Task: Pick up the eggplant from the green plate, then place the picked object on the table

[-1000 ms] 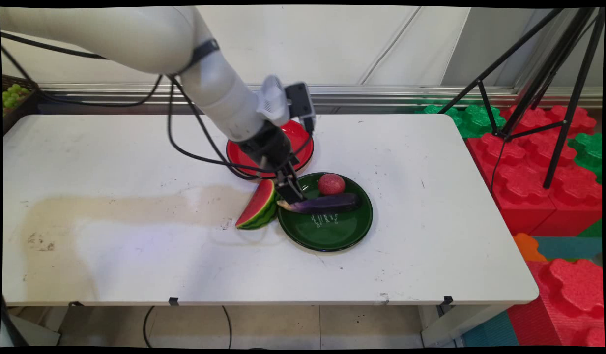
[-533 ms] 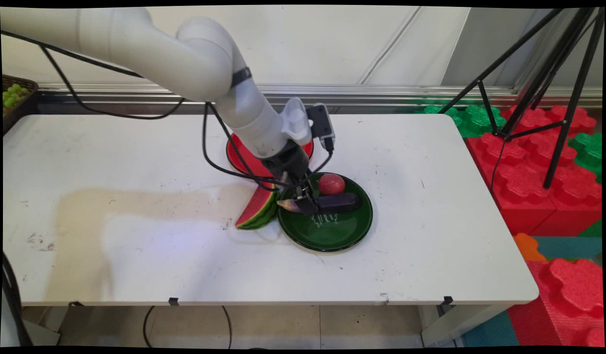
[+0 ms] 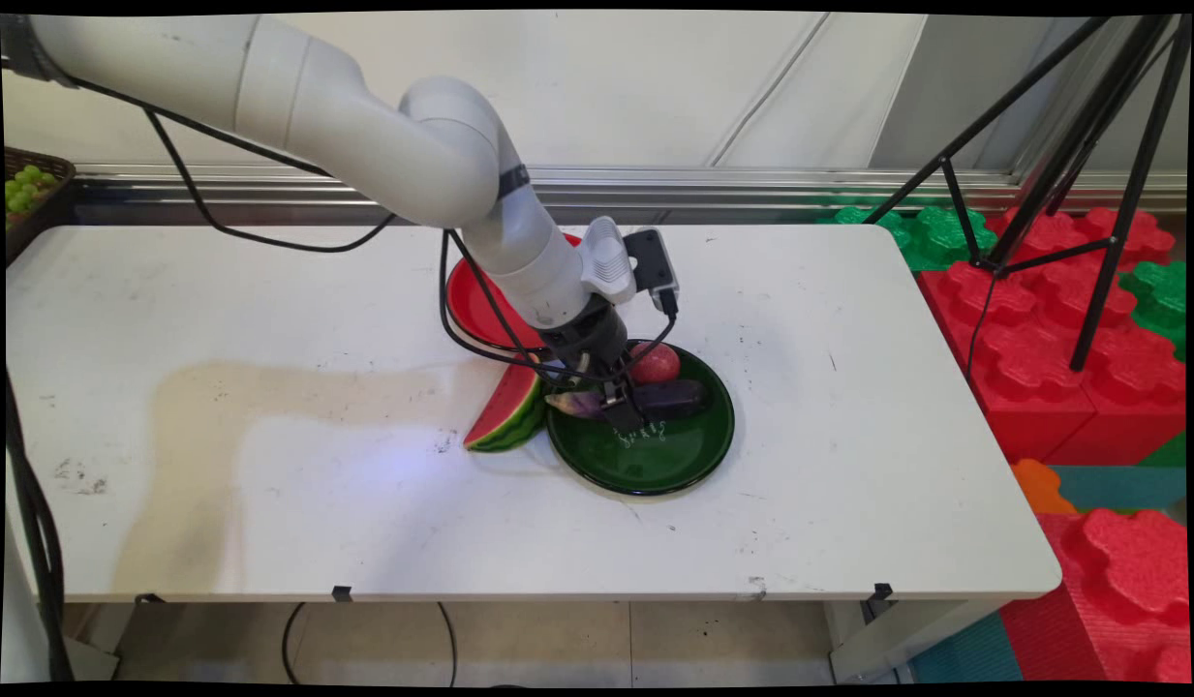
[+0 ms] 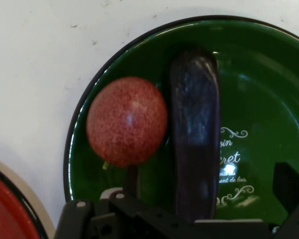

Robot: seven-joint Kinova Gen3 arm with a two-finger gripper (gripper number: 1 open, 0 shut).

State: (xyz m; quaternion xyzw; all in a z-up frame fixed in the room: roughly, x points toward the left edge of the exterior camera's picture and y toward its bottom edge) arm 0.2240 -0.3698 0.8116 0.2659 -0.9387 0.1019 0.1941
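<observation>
A dark purple eggplant [image 3: 676,396] [image 4: 195,129] lies across a green plate [image 3: 655,481] [image 4: 269,74], close beside a round red fruit [image 3: 656,362] [image 4: 127,121]. My gripper [image 3: 624,411] [image 4: 209,181] is low over the eggplant's stem half and open. One finger [image 4: 132,178] stands on the fruit's side of the eggplant, the other finger [image 4: 289,183] on the eggplant's far side. Neither touches it. A watermelon slice [image 3: 507,407] leans against the plate's left rim. A red plate [image 3: 475,308] [image 4: 5,209] sits behind, partly hidden by my arm.
A basket of green grapes [image 3: 25,184] stands off the table's far left corner. A black tripod [image 3: 1071,194] and red and green foam blocks [image 3: 1042,319] stand to the right of the table. My arm's brownish shadow falls on the tabletop's left half.
My gripper has moved right along the eggplant from its stem tip toward its middle and sunk lower. The eggplant, fruit and watermelon slice have stayed in place.
</observation>
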